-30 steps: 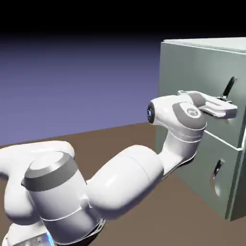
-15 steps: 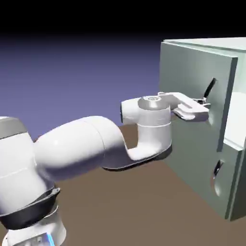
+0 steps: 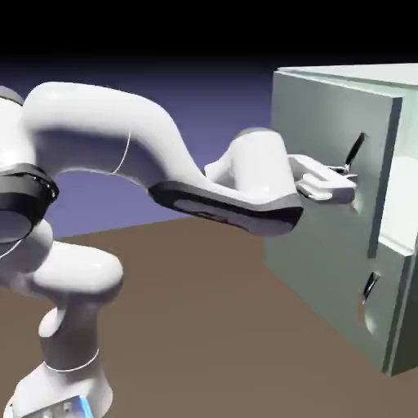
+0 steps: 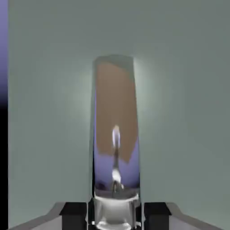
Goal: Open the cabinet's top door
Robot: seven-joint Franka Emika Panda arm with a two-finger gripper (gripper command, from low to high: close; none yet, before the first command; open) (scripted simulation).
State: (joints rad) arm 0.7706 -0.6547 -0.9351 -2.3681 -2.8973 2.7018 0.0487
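Note:
The pale grey-green cabinet (image 3: 392, 294) stands at the exterior view's right. Its top door (image 3: 326, 163) is swung partly out from the cabinet body, showing a gap along its right edge. My gripper (image 3: 349, 173) is shut on the door's dark curved handle (image 3: 355, 151). In the hand view the shiny handle (image 4: 115, 143) runs upright between my fingertips (image 4: 74, 211), mirroring the brown table, with the door panel (image 4: 184, 112) filling the picture behind it.
The shorter lower panel (image 3: 351, 294) with its small handle (image 3: 370, 287) stays closed below. The brown table (image 3: 212, 326) stretches in front of the cabinet. My arm arches high from the exterior view's left.
The top door has swung outward from closed to partly open, pulled by the handle toward the left. My arm has since risen from low to a high arch.

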